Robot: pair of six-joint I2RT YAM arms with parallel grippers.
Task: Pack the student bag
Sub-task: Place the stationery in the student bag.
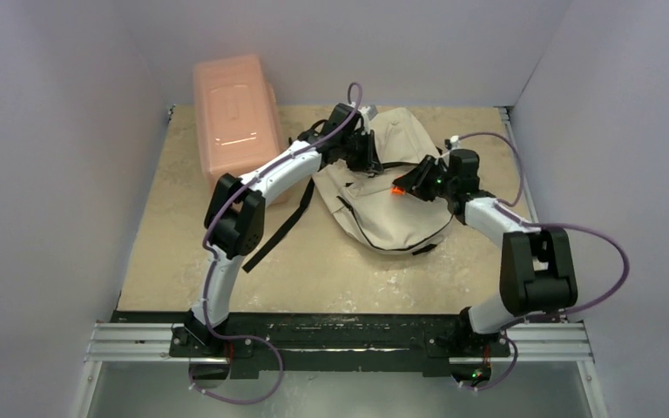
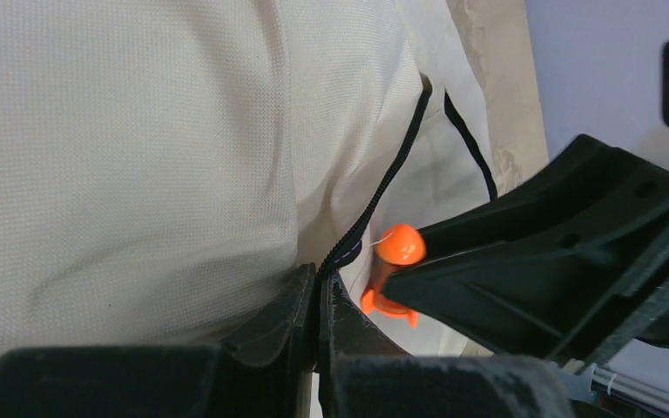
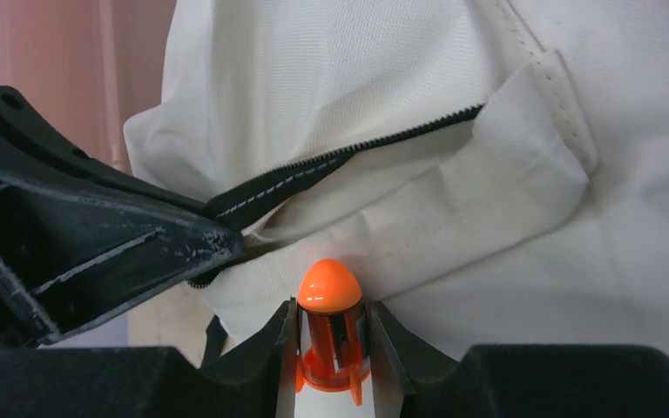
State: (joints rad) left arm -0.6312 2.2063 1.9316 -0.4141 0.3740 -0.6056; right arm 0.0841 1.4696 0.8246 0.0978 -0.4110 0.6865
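Premises: a robotics laboratory test cell, not a home or classroom.

Evidence:
- The left arm (image 1: 261, 178) and right arm (image 1: 496, 218) are bolted to an aluminium rail (image 1: 131, 341) at the near table edge.
- Purple cables (image 1: 605, 252) loop openly off both arms.
- Plain pale-violet wall panels (image 1: 52, 131) rise beyond and to either side of the fingers.
- A mottled beige board (image 1: 331, 270) lies beneath the fingers as the work surface.

The contents are props only:
- a student bag (image 1: 392, 222), pinched by the left gripper (image 2: 320, 279);
- a pink plastic box (image 1: 237, 113), left of those fingers;
- a small orange item (image 3: 329, 283), clamped in the right gripper (image 3: 331, 306) (kind not determinable).
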